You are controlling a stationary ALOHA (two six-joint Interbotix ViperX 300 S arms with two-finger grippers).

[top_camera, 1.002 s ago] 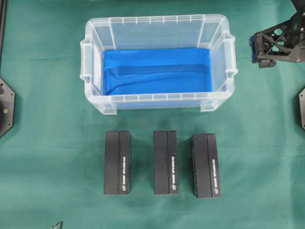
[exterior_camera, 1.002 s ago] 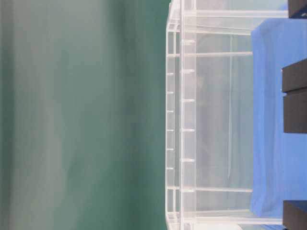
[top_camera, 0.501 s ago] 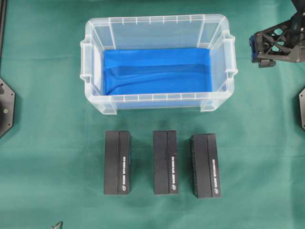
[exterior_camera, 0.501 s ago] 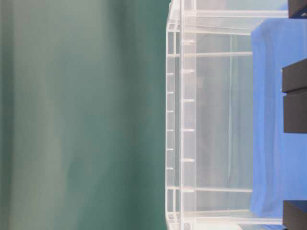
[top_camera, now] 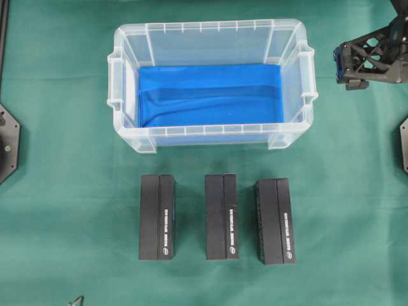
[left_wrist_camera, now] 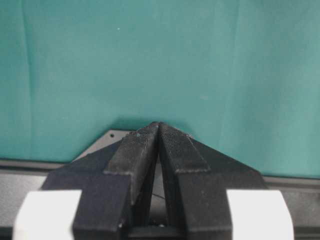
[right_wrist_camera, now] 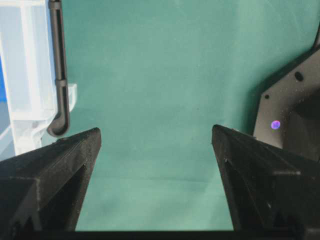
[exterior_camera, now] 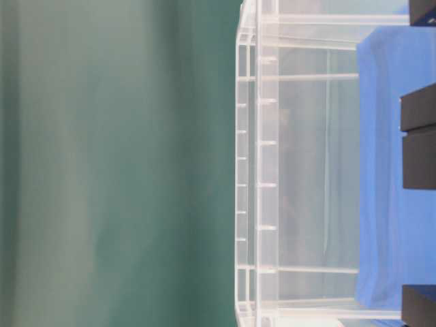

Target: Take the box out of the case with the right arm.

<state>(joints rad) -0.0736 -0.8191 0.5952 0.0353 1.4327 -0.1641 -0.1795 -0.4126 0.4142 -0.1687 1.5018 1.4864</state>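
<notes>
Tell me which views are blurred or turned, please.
Table-level view: turned sideways, green cloth soft and blurred, case sharper. Overhead view: upright, sharp, evenly lit. Wrist views: left gripper and right gripper are close and slightly soft.

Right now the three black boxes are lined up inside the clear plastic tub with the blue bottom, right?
Not quite. The three black rectangular boxes are lined up, but outside the clear plastic tub, on the green cloth in front of it. The tub holds only its blue sheet. The overhead view shows this.
</notes>
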